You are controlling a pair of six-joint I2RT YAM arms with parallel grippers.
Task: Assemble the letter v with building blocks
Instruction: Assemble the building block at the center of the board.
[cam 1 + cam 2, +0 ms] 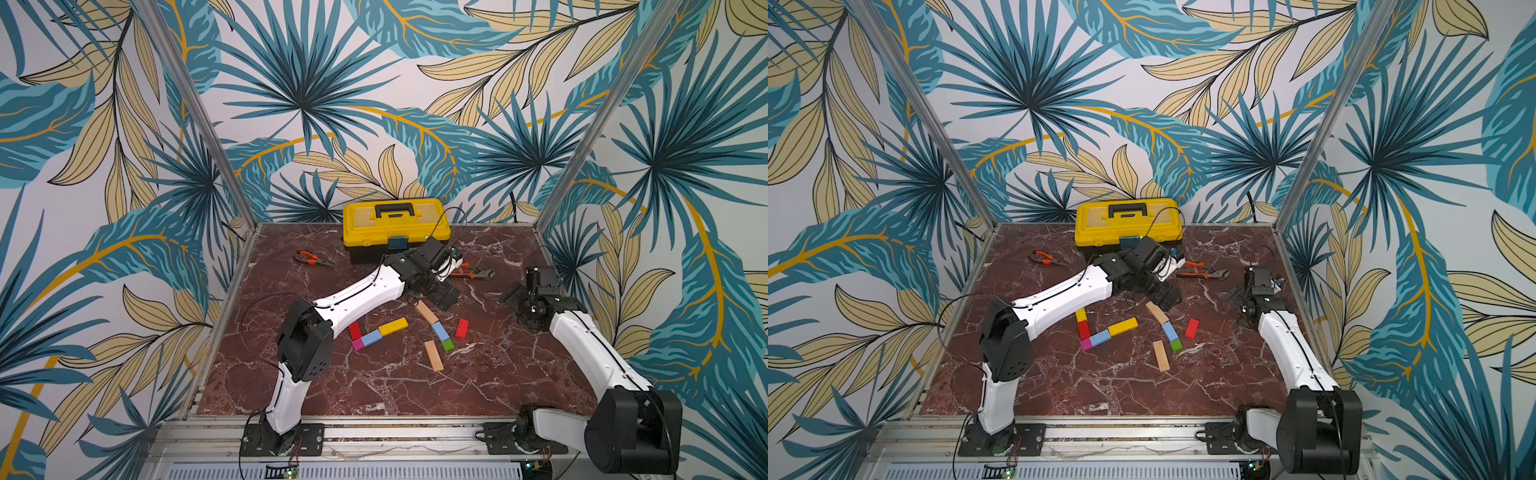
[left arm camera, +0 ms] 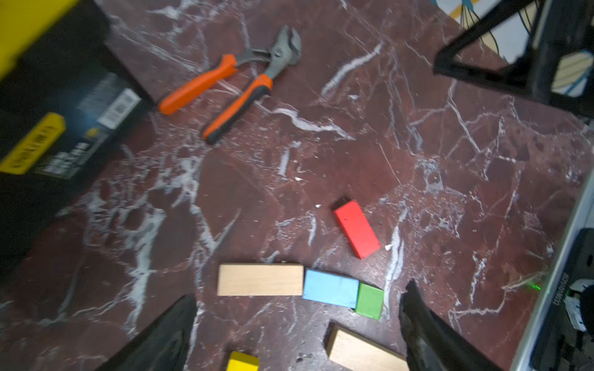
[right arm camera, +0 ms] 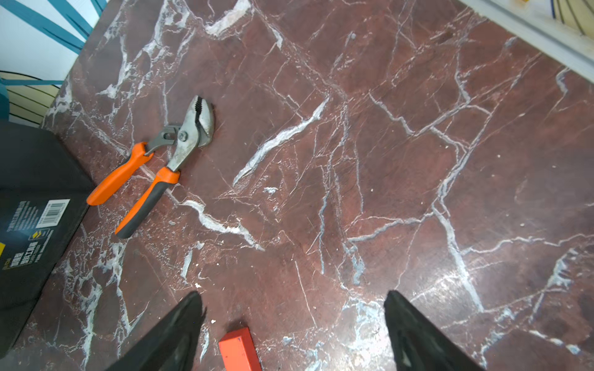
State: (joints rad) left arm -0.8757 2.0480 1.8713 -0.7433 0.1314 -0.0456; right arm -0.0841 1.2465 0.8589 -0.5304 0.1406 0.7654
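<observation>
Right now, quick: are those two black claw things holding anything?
Left gripper: open, holding nothing.
Right gripper: open, holding nothing; the small red wooden block lies free on the table.

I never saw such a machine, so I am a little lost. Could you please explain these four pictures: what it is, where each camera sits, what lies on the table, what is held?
It is two robot arms, the left arm and the right arm. Two pictures look down from above; two come from wrist cameras. On the marble table lie colored wooden blocks, long-nose pliers, groove-joint pliers and a yellow toolbox. The left tool and the right tool are open, holding nothing.
</observation>
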